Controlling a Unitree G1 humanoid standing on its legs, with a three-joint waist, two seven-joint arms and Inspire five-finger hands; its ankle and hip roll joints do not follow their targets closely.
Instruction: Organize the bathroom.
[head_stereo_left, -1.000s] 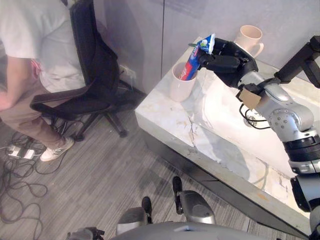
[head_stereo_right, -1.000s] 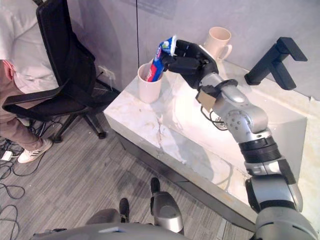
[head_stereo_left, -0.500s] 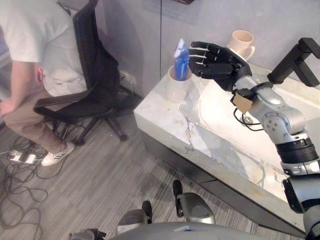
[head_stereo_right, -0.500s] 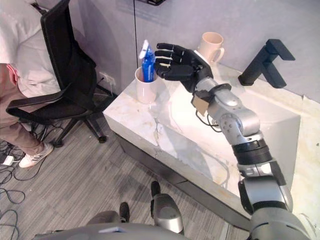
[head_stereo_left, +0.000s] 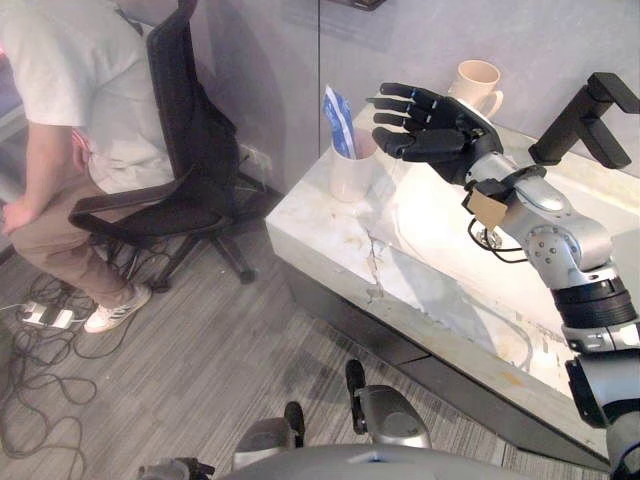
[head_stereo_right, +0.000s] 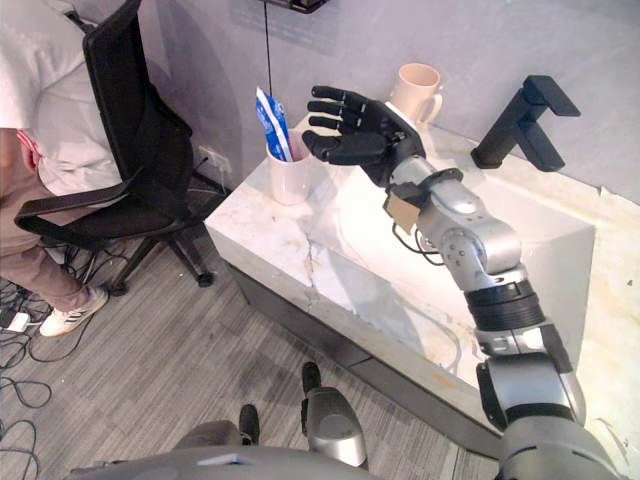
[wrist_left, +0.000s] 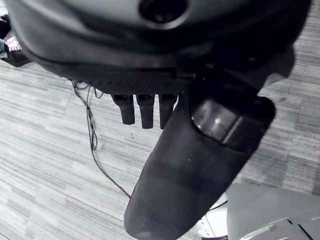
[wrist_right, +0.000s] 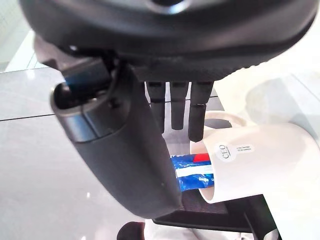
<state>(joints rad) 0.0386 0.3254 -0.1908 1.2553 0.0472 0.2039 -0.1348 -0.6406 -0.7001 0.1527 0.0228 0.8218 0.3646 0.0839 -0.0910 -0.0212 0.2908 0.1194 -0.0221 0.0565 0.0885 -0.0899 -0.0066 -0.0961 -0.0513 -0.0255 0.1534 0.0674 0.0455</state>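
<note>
A blue and white toothpaste tube (head_stereo_left: 337, 119) stands in a white cup (head_stereo_left: 349, 175) on the left corner of the marble counter (head_stereo_left: 330, 235), leaning away from the basin. My right hand (head_stereo_left: 432, 125) hovers open just to the right of the cup, palm sideways, touching nothing. In the right wrist view the tube (wrist_right: 192, 172) pokes out of the cup (wrist_right: 260, 160) past my straight fingers (wrist_right: 172, 110). My left hand (wrist_left: 150, 45) hangs open over the grey floor, holding nothing.
A beige mug (head_stereo_left: 476, 85) stands at the back of the counter behind my right hand. A black faucet (head_stereo_left: 590, 118) sits at the back right over the sink basin (head_stereo_left: 520, 245). A person (head_stereo_left: 70, 110) and a black office chair (head_stereo_left: 185, 150) are at the left.
My right hand let go of the toothpaste tube, which dropped into the white cup. The hand opened and drew back a little to the right.
</note>
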